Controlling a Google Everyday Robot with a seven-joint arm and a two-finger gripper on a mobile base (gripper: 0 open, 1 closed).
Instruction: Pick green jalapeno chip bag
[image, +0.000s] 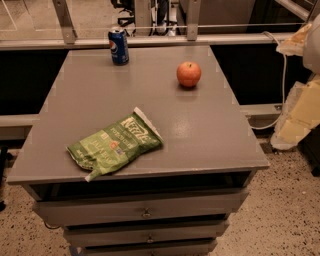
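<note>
The green jalapeno chip bag (115, 145) lies flat near the front left of the grey cabinet top (210, 130), with its white "Kettle" script facing up and one white end seam pointing to the back right. My cream-coloured arm hangs beyond the table's right side, and my gripper (292, 125) sits there at its lower end, well away from the bag and holding nothing that I can see.
A red apple (189, 74) stands at the back right of the top. A blue Pepsi can (118, 46) stands upright at the back left. A metal rail (150, 40) runs behind the table. Drawers (145, 212) are below the front edge. A white cable (280, 80) hangs at the right.
</note>
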